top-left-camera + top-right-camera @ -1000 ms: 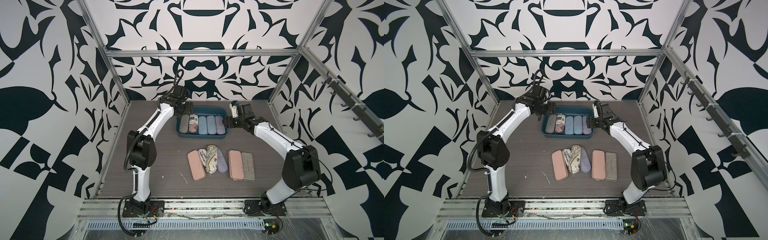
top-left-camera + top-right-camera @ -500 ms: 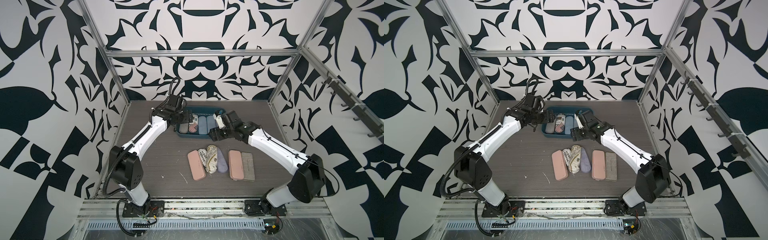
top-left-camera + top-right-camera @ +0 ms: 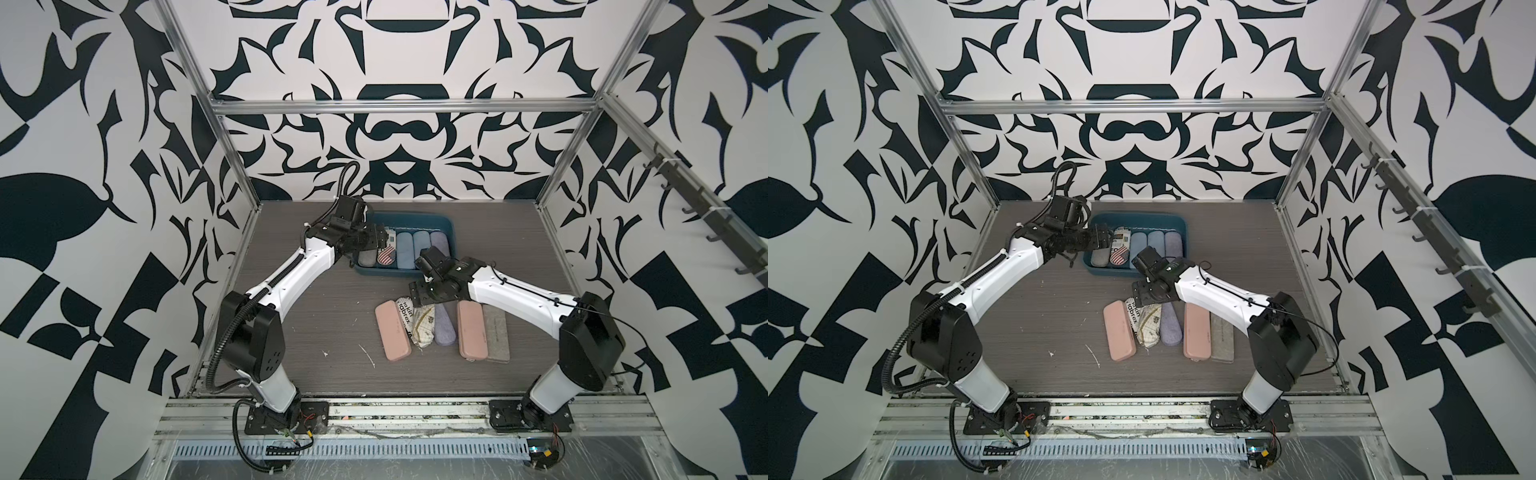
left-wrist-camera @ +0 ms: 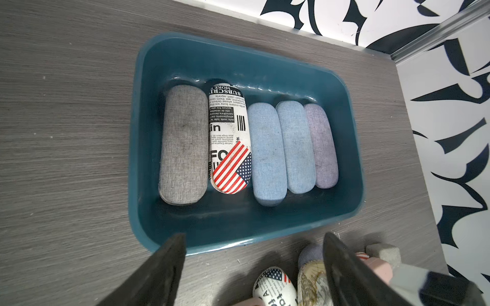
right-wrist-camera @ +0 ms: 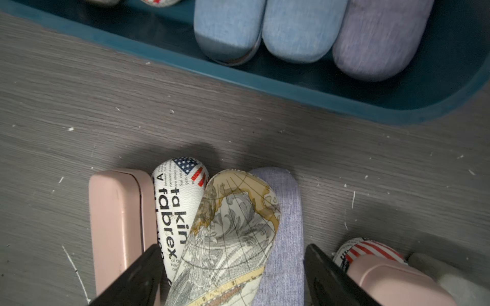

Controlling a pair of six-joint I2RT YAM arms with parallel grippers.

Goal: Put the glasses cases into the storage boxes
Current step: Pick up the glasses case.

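A: Grey woodgrain table is showing white flecks — patterned walls all round. Glasses cases?
B: Five lying in teal tray, others clustering just in front. Left gripper, right gripper — both gaping, empty.

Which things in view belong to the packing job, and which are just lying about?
Job: teal tray; five packed cases; loose cases on the table: pink, newsprint, map-print, lavender, grey.
Lying about: white scraps; wall-mounted hook rail.
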